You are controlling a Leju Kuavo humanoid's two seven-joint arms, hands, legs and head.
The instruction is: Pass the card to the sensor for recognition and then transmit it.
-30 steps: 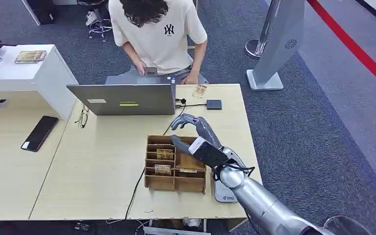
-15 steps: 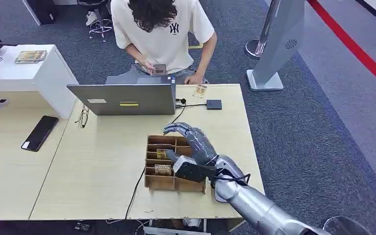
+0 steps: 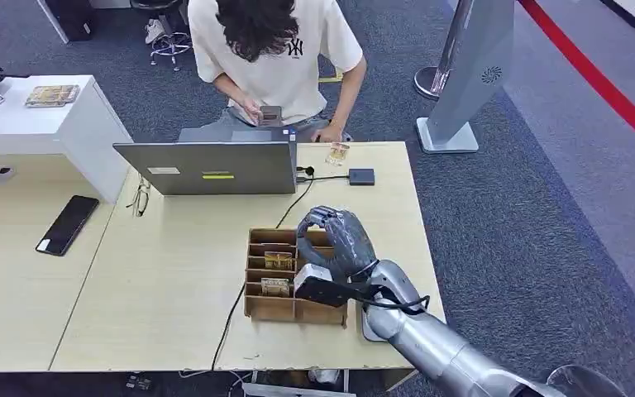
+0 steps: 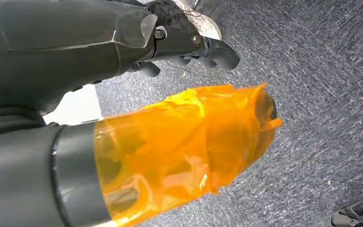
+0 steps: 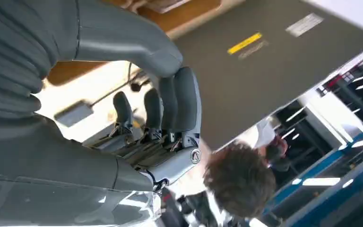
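Right hand point(image 3: 336, 240) over brown wooden compartment box point(image 3: 274, 308), fingers curled in; wrist view shows nothing held. Left hand point(image 4: 179, 151) orange-wrapped, state untellable

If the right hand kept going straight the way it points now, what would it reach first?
Probably the laptop: the right hand hovers over the wooden card box with its fingers aimed toward the laptop's grey back. Depth is uncertain.
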